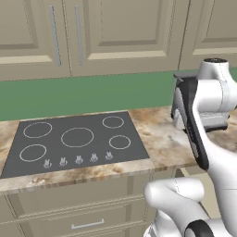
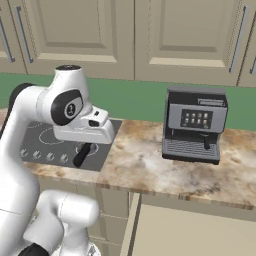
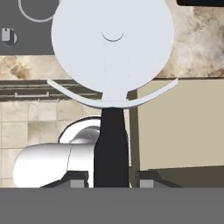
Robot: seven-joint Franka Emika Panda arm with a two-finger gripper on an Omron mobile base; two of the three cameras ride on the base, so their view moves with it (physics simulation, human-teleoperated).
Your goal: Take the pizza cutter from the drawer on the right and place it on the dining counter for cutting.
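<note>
Gripping the slim black handle of the pizza cutter with round silver-grey wheel blade [image 3: 112,52], two-finger gripper [image 3: 112,178] clamped on it, wheel pointing away from the hand, open beige-tan drawer with flat pale inside [image 3: 179,127] beside the fingers, black glass cooktop [image 1: 74,139] and marbled stone counter [image 2: 145,165] beyond the blade.

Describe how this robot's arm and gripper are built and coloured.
The arm is glossy white with rounded link shells and dark grey-black joint bands; one round joint cap carries a small pale marking. The gripper has a white boxy hand and two small dark finger tips. No loose cables show.
</note>
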